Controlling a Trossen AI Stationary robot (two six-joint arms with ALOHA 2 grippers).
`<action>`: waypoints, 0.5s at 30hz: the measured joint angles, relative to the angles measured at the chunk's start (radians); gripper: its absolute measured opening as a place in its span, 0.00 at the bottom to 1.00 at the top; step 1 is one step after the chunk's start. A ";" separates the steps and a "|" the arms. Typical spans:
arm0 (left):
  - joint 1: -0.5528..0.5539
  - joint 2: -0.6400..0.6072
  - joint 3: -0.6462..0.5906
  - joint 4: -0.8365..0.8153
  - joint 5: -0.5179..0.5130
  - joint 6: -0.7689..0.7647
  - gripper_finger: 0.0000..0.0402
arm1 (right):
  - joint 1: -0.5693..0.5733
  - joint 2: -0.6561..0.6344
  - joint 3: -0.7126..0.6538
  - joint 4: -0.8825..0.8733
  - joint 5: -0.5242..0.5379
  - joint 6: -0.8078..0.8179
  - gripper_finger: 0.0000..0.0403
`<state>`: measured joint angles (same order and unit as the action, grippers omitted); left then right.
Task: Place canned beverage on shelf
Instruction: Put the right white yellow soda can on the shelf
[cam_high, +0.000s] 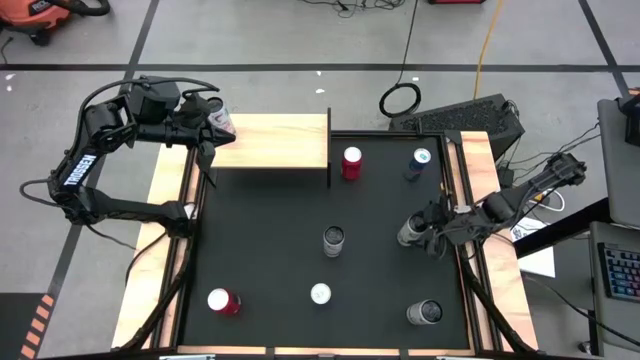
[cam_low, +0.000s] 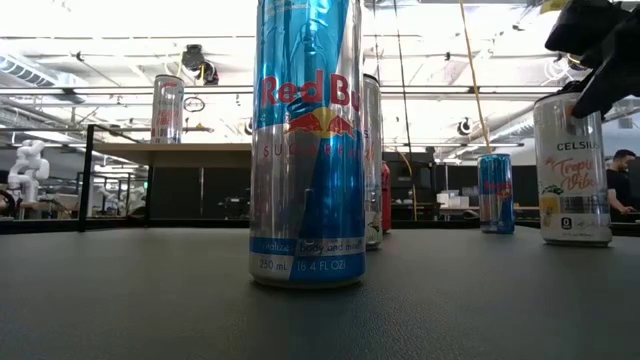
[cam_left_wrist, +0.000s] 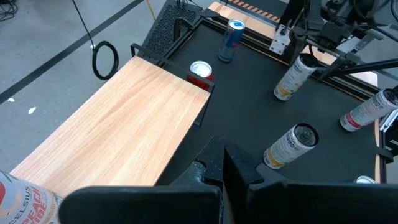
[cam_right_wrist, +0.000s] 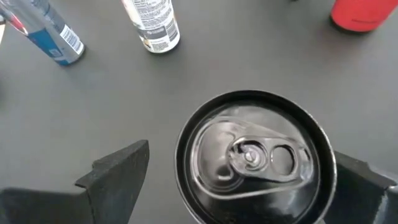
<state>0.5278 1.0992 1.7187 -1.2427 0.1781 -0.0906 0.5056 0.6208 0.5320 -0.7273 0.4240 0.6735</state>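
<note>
Blue can, right tool straddling white can

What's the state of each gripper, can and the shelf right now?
Left gripper: shut, by the shelf's left end.
Right gripper: open, fingers either side of the white Celsius can.
White Celsius can: upright on the mat, not lifted.
Light wooden shelf: one Celsius can at its left end, otherwise bare.
Blue-and-silver Red Bull can: upright on the mat.
Red can: upright beside the shelf.
</note>
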 joint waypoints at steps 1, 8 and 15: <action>0.000 0.000 0.000 0.000 0.000 0.000 0.00 | 0.000 0.008 0.000 -0.002 -0.001 0.000 0.95; 0.000 0.000 0.000 0.000 0.000 0.000 0.00 | -0.003 0.051 0.000 -0.005 -0.002 0.113 0.95; 0.000 0.000 0.000 0.000 0.000 0.000 0.00 | -0.022 0.081 0.000 -0.041 -0.005 0.156 0.93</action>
<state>0.5275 1.0995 1.7187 -1.2427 0.1780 -0.0906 0.4837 0.7017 0.5320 -0.7685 0.4186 0.8299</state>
